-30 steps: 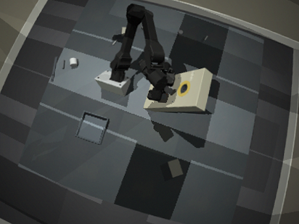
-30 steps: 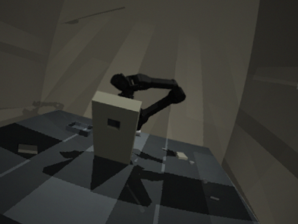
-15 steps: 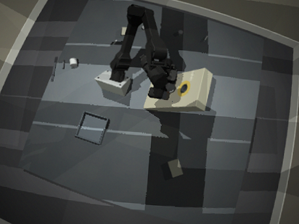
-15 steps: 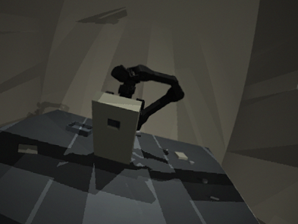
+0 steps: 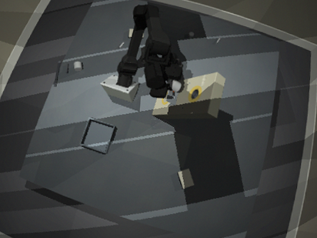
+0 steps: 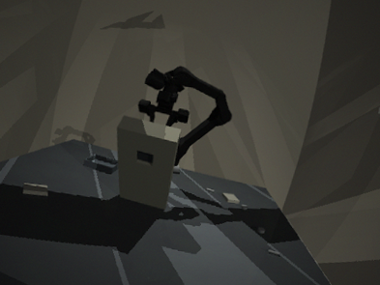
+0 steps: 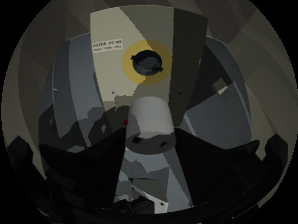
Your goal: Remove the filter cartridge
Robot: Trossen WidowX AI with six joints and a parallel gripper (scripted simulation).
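Observation:
The white round cartridge (image 5: pixel 176 85) (image 7: pixel 150 114) is out of the service panel (image 5: pixel 216 97) (image 6: pixel 143 183) (image 7: pixel 107 70). Its face with two dark slots points toward the wrist camera. My gripper (image 5: pixel 174 91) (image 6: pixel 162 118) (image 7: pixel 149 132) is shut on the cartridge, one dark finger on each side. It holds it in the air in front of the panel, at about the height of its top edge in the exterior view. The panel's round opening (image 5: pixel 195 93) (image 7: pixel 148 63), ringed in yellow, is empty. The tray (image 5: pixel 99 135) (image 6: pixel 103 167) is empty and stands apart from the gripper.
The pale base block (image 5: pixel 119 88) stands under the arm. A small beige block (image 5: pixel 187 178) (image 6: pixel 36 190) lies beyond the tray. Another pale block (image 6: pixel 230 198), a white cylinder (image 5: pixel 77 65) and thin rods lie farther off. The upright panel is the tall obstacle beside the gripper.

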